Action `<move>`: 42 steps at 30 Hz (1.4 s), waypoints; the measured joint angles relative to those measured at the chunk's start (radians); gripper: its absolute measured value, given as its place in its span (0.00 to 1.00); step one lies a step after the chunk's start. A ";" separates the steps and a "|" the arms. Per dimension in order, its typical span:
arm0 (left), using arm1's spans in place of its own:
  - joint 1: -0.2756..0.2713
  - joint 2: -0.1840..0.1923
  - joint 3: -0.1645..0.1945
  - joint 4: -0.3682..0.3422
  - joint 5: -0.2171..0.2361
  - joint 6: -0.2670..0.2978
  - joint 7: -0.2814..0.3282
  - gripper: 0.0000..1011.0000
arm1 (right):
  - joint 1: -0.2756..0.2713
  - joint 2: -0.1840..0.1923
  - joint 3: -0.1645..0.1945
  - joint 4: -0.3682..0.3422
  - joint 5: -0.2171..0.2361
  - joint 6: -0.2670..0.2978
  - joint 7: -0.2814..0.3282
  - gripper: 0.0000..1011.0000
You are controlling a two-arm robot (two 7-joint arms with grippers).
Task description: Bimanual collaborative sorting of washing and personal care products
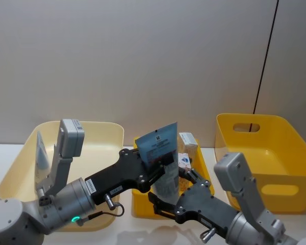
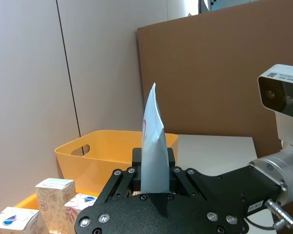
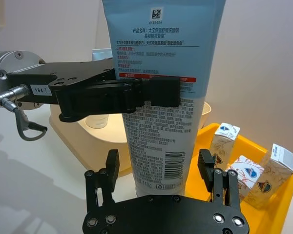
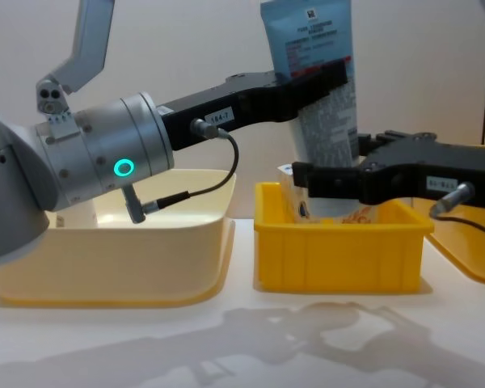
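The left gripper (image 4: pixel 322 81) is clamped on the upper part of a pale blue tube (image 4: pixel 307 32) and holds it upright, crimped end up, above a small yellow tray (image 4: pixel 339 259). The tray stands in the middle of the table (image 4: pixel 242 339). The right gripper (image 1: pixel 172 186) reaches in lower down. Its fingers (image 3: pixel 112 165) are apart, one on each side of the tube's lower end. They do not touch it yet. Small white cartons (image 1: pixel 187 142) with blue and orange prints stand upright in the tray's right half, towards its far edge, just beside the tube. A cream bin (image 1: pixel 99 130) stands at the table's left edge and a yellow bin (image 1: pixel 275 153) at its right edge.
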 joint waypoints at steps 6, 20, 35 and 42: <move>0.000 0.000 0.000 0.000 0.000 0.000 0.000 0.25 | 0.017 -0.013 -0.013 0.020 -0.011 -0.006 0.003 0.91; 0.000 0.000 0.000 0.000 0.000 0.000 0.000 0.32 | 0.034 -0.026 -0.025 0.043 -0.024 -0.010 0.007 0.62; 0.000 0.000 0.000 0.000 0.000 0.000 0.000 0.79 | 0.027 -0.036 -0.006 0.043 -0.039 -0.010 -0.024 0.55; 0.000 0.000 0.000 0.000 0.000 0.000 0.000 0.97 | 0.020 -0.041 0.023 0.040 -0.060 -0.020 -0.073 0.55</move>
